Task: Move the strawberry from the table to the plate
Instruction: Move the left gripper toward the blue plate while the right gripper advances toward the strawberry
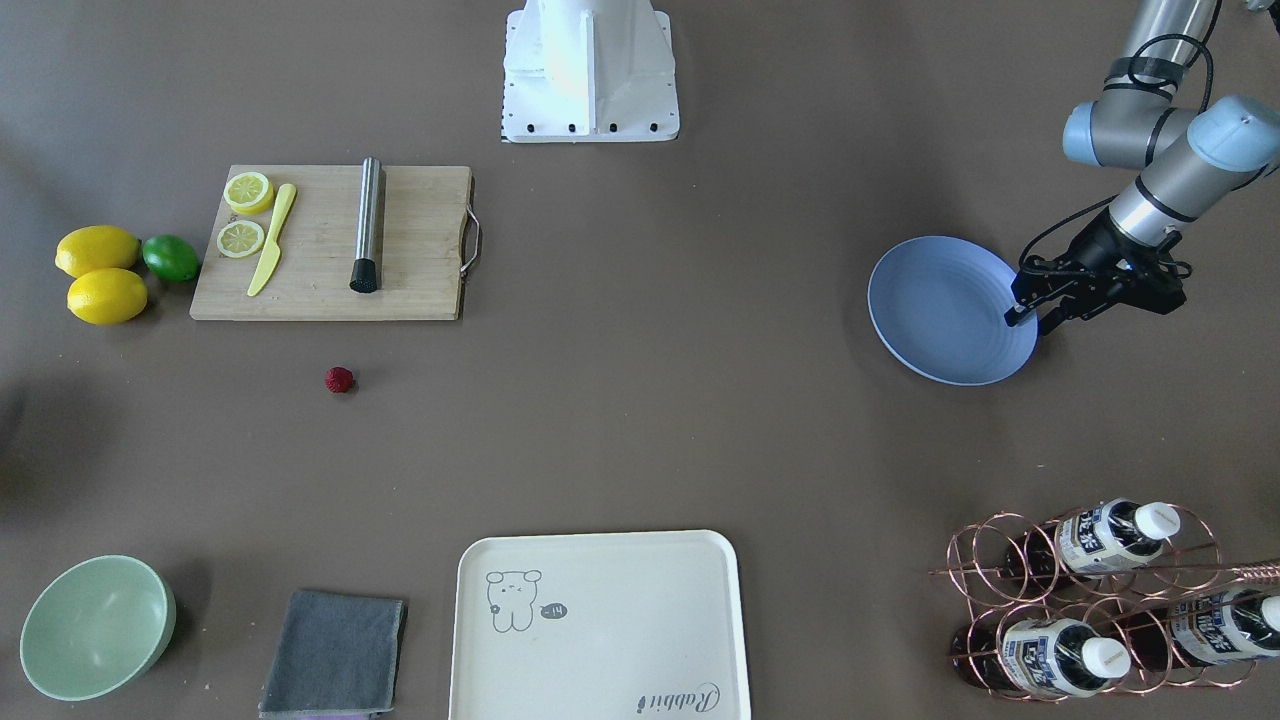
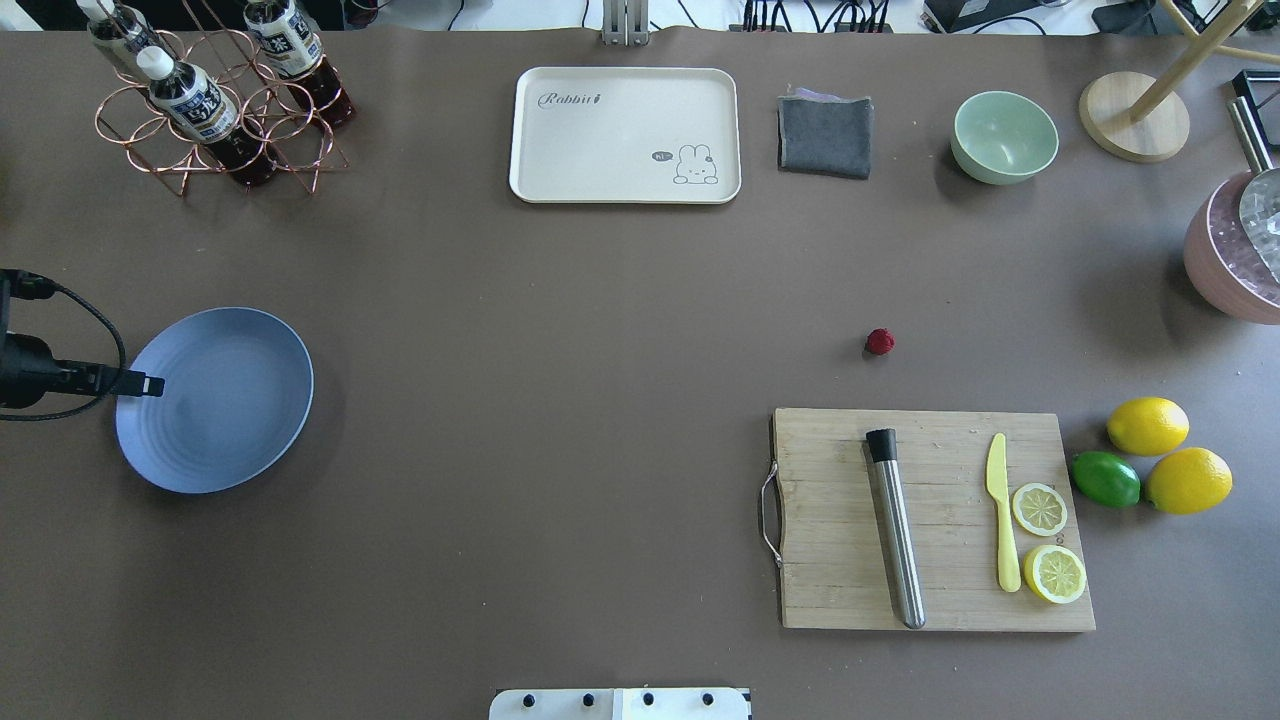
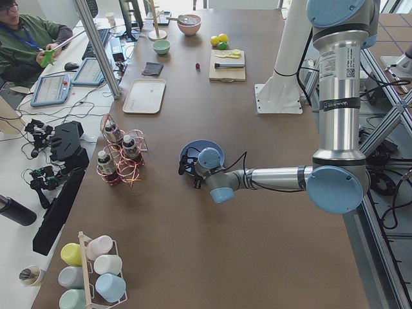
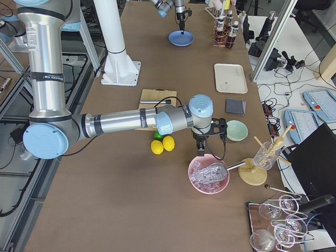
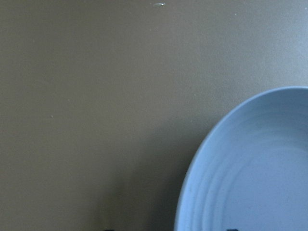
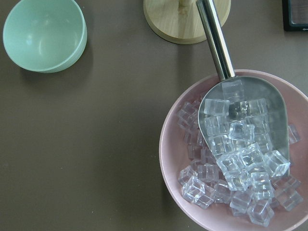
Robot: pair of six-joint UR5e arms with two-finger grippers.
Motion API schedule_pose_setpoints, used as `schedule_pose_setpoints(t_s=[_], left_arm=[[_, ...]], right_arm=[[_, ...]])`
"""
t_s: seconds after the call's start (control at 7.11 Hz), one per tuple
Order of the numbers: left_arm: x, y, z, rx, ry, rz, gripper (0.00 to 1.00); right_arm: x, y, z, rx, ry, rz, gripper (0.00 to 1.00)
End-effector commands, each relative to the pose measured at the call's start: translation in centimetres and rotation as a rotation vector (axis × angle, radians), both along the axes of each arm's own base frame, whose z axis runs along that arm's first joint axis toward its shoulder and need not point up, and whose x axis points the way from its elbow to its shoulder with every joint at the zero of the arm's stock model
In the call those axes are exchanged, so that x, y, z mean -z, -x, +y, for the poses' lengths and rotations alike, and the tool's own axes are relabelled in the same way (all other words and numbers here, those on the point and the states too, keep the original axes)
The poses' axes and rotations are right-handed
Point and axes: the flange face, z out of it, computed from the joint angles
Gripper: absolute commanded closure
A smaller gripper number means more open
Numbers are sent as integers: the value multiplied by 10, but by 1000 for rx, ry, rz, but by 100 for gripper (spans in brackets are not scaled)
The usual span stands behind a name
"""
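Straddling the ringed matte plate [image 1: 930,300] at its rim, my left gripper [image 1: 1029,322] gapes. Bumpy strawberry [image 1: 339,379] sits well apart. My right gripper [image 4: 201,152]: jaws unclear.

In the overhead view, the strawberry [image 2: 880,342] is lying on the table [image 2: 560,400], at 12 o'clock of the cutting board [image 2: 830,560]; the plate [image 2: 215,400] is sitting well apart at the strawberry's 9 o'clock; the tray [image 2: 600,150] is lying at its 10, the cloth [image 2: 825,135] at 12, the bowl [image 2: 1004,137] at 1; two lemons [image 2: 1148,425] are flanking a lime [image 2: 1105,478] at the board's 3 o'clock.
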Motion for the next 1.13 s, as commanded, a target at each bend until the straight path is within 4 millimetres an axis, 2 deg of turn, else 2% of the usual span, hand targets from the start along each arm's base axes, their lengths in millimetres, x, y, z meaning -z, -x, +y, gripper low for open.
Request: schedule_pose_setpoints(t_s=[0.0,0.14,0.28,0.42,0.56,0.7,0.84,0.99], left_arm=[[7,-3,6,-60,18,38,100],[14,8,2,-95,53,77,100],[33,27,-19,-91,85,125,100],[59,41,-37,-81,120,166,100],[88,40,-44,-73,136,176,100],[127,30,-61,-51,159,185,100],[150,21,-68,-36,182,210,100],[178,2,-77,-20,214,244,100]], right_arm=[[2,2,-1,-1,1,0,0],[4,2,-3,-1,-4,-1,0],[4,3,-3,0,-3,-2,0],[7,4,-4,3,-9,-3,0],[10,12,-4,18,-34,-6,0],[19,25,-10,25,-38,-8,0],[30,42,-17,8,-9,-20,0],[42,63,-23,3,8,-21,0]])
